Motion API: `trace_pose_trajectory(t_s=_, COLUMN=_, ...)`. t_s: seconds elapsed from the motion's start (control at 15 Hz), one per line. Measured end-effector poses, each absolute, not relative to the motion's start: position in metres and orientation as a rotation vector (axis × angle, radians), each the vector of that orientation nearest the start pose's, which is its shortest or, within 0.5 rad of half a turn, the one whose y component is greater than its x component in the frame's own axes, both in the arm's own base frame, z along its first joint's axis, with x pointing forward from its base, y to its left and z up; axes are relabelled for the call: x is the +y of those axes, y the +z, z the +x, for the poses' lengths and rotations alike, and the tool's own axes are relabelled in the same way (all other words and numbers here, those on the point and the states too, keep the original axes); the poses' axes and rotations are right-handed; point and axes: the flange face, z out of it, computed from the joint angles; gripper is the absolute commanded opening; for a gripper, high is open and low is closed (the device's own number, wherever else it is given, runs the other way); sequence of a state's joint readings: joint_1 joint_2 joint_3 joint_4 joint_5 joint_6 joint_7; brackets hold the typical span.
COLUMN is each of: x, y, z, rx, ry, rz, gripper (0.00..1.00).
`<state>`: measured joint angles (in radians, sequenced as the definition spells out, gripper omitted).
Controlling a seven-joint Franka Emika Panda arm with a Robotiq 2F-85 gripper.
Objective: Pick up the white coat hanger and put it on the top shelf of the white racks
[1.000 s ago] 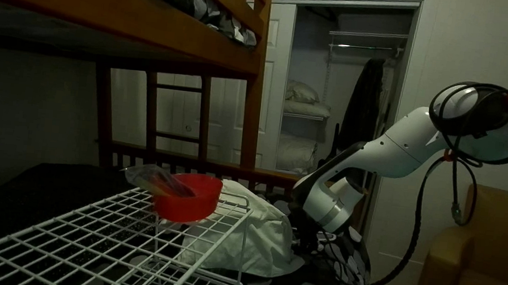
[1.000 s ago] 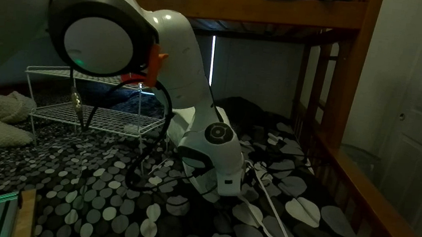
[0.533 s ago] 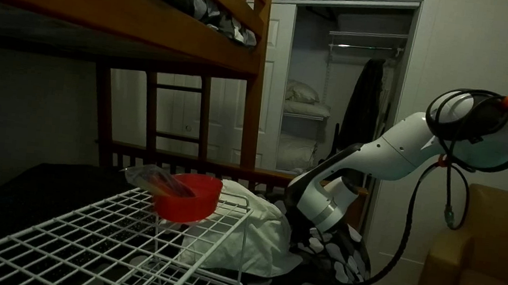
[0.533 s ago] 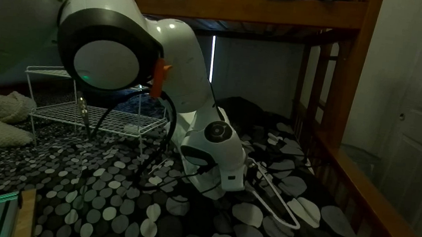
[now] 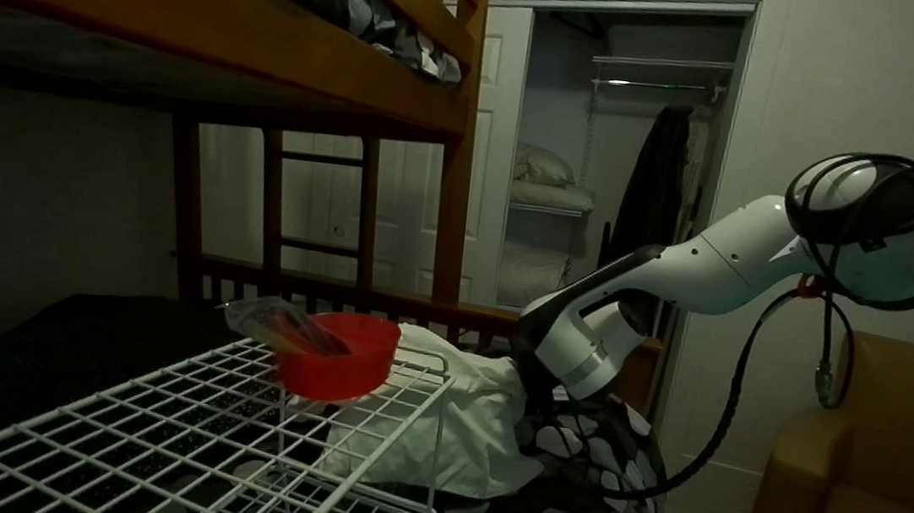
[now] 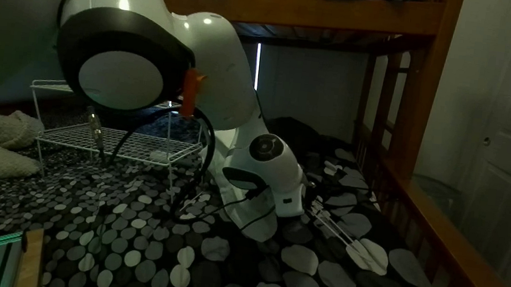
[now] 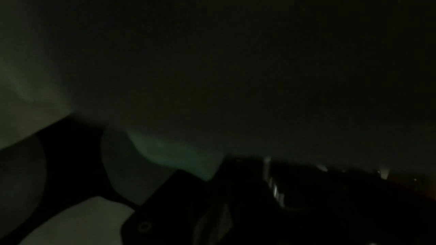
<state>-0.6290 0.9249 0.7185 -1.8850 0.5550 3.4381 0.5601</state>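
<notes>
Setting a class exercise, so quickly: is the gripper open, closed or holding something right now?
Gripper: closed, holding the white coat hanger; the wrist view is too dark to show the grip clearly.

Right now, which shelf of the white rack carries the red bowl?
The top shelf: the red bowl stands on it, while the lower shelf lies beneath.

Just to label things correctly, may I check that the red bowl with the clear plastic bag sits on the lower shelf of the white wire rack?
Only the shelf is wrong: an exterior view shows the red bowl with the clear plastic bag sitting on the top shelf of the white wire rack, not the lower one.
</notes>
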Motion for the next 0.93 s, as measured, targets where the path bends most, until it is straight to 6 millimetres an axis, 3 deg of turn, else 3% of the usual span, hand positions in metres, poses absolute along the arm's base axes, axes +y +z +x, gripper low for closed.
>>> trace_pose_trajectory(t_s=0.2, x=-0.084, y=0.188, z=0.646, rx=1.62, ry=-0.624, rz=-1.859, gripper=0.01)
trace_pose_trajectory(t_s=0.47, x=-0.128, y=0.244, z=0.62, rx=1.52, ry=-0.672, rz=-2.055, gripper=0.01)
trace_pose_trajectory(t_s=0.73, x=-0.168, y=0.319, z=0.59, rx=1.483, ry=-0.84, rz=-2.165, gripper=0.01)
trace_pose_trajectory(t_s=0.93, x=-0.183, y=0.386, z=0.569, rx=1.47, ry=-0.933, rz=-2.189, gripper=0.01)
